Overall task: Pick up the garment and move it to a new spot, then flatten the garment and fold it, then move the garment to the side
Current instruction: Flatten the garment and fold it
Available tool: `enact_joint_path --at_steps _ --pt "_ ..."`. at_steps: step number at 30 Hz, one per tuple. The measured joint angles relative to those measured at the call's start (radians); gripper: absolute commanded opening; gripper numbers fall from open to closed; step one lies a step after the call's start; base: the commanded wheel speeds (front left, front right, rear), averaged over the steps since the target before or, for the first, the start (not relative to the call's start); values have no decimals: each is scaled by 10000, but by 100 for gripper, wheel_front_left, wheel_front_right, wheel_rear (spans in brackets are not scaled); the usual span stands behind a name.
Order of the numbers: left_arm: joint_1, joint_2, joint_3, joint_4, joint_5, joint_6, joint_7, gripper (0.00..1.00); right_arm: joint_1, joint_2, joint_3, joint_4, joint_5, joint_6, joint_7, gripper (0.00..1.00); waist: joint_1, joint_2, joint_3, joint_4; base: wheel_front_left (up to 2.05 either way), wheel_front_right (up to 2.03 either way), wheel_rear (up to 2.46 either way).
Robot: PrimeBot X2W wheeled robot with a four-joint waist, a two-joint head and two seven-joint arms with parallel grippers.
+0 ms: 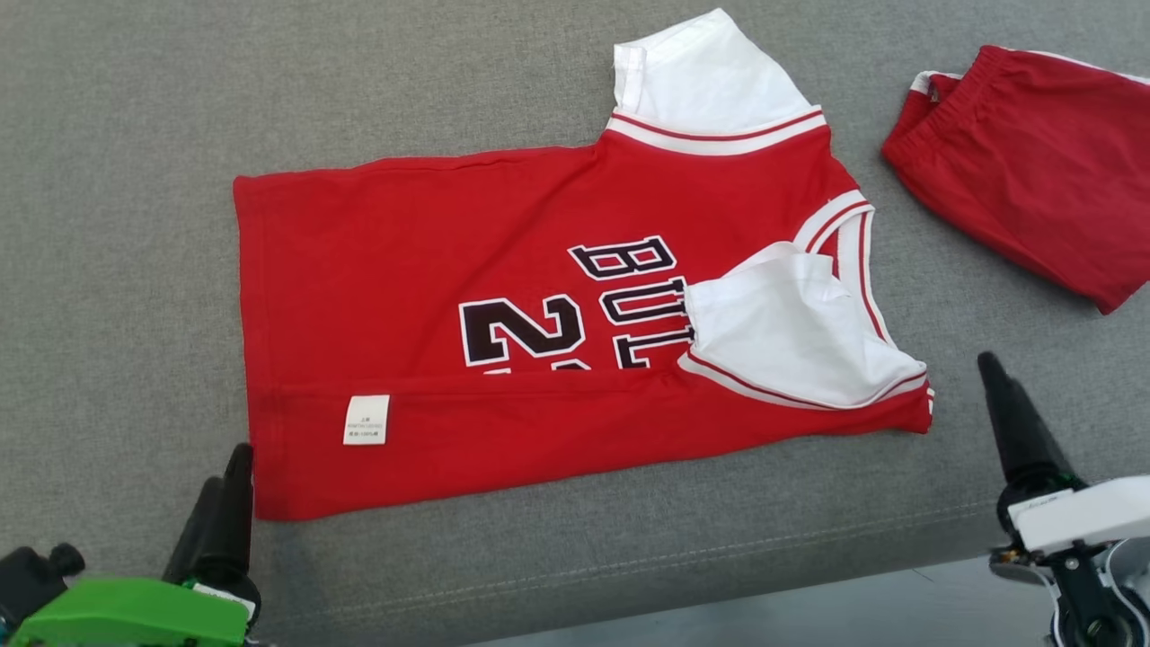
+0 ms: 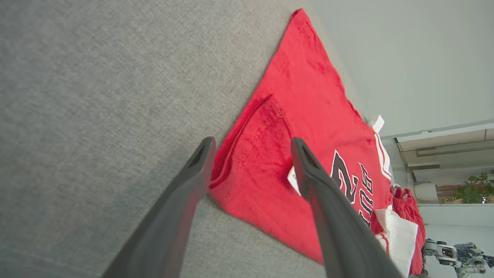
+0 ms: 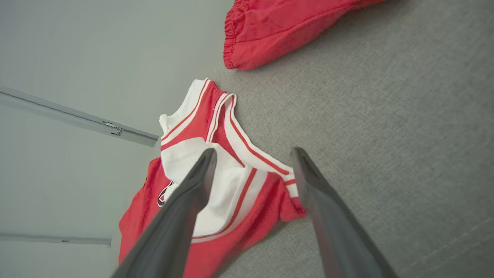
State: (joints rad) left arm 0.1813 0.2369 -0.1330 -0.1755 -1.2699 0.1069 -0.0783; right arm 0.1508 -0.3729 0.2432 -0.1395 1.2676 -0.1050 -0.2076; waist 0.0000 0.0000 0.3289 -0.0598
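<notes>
Soft, even light covers the red jersey [image 1: 404,270], which throws only a thin shadow along its near edge onto the grey cushion [image 1: 135,180]. The head view is crisp. In the wrist views the left gripper's fingers [image 2: 173,216] and right gripper's fingers [image 3: 177,220], nearer than the jersey, are blurred, and the cushion weave far from it smears.

A grey fabric surface [image 1: 135,180] meets a pale wall [image 2: 405,58].

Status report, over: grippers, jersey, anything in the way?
Left gripper open, right gripper open, both empty. Jersey flat, near edge folded over. Red shorts apart, far right.
</notes>
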Motion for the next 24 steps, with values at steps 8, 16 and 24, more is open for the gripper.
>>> enact_joint_path --at_steps 8,16,24 --pt "-2041 1778 -372 -1312 823 -221 1306 100 -2163 -1546 198 -857 -1411 -132 968 100 0 0 363 -45 0 0 0" --pt "-4504 3248 -604 -1315 481 -485 3551 100 -5343 -2311 493 -403 -2054 -203 2909 100 0 0 1136 -86 0 0 0" --pt "-6558 3862 -704 -673 -171 -736 5122 100 -7553 -2418 499 869 -2690 -211 4297 100 0 0 1983 -9 0 0 0"
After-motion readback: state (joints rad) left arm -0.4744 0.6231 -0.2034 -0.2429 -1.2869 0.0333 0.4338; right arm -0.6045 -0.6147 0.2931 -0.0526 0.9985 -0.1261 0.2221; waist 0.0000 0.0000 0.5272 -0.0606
